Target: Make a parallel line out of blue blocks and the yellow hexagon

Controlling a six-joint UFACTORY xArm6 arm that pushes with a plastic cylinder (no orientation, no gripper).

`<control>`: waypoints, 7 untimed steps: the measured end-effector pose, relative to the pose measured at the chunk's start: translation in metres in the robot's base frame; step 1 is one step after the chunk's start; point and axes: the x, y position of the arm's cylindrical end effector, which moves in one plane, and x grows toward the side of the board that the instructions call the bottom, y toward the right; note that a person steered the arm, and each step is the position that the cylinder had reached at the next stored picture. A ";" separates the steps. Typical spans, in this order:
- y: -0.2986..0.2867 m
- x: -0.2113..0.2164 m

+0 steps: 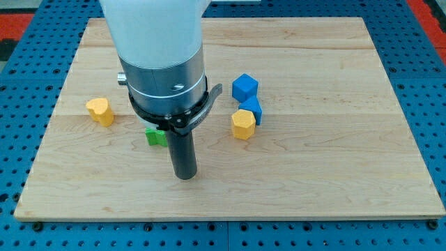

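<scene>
Brightness: bright, even overhead light across the wooden board [313, 104].
Shadows: short, soft, hugging the blue blocks [244, 87] and yellow hexagon [242, 124].
Glare: white arm housing [153, 28] near overexposed; sheen on metal collar [167, 80].
Focus: sharp throughout; my tip [185, 177] crisp.
Distortion: board edges straight.

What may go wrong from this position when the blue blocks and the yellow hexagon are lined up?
1. The yellow hexagon touches a blue block; pushing one will probably shift the other.
2. The green block sits close to my tip, partly hidden by the rod, so a sweep may drag it along.
3. The upper blue block may rotate when pushed off-centre.
</scene>
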 end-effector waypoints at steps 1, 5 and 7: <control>0.015 0.000; 0.081 -0.087; 0.119 -0.130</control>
